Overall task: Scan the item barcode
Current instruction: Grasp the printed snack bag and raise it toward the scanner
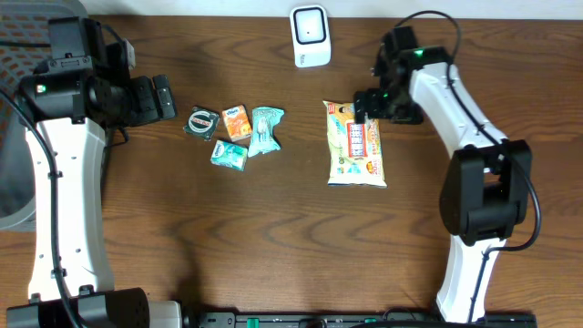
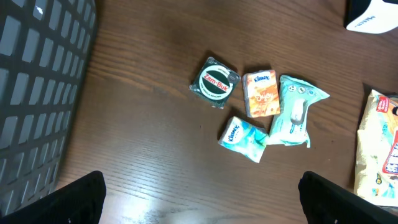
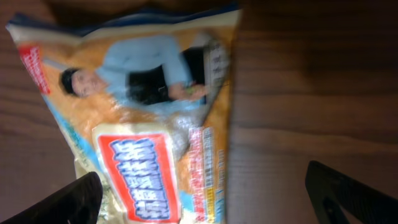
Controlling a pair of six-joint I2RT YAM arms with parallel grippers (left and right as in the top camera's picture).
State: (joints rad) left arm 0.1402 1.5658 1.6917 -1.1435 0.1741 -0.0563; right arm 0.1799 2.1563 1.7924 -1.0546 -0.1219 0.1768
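A yellow-orange snack bag (image 1: pixel 355 144) lies flat on the wooden table, printed side up; no barcode shows on it. In the right wrist view the bag (image 3: pixel 143 124) fills the left half. My right gripper (image 1: pixel 366 102) hovers over the bag's far right corner, open, nothing held; in its own view the right gripper (image 3: pixel 211 205) has one finger over the bag and the other over bare wood. A white scanner (image 1: pixel 311 36) stands at the table's back edge. My left gripper (image 1: pixel 168 96) is open and empty at the far left, and the left gripper (image 2: pixel 208 205) shows only wood between its fingers.
Left of the bag lie a square Zam-Buk pack (image 1: pixel 200 121), an orange Kleenex pack (image 1: pixel 237 120), a teal wipes pack (image 1: pixel 265 129) and a small teal tissue pack (image 1: pixel 228 154). A grey mesh basket (image 1: pixel 16 55) sits on the table's far left.
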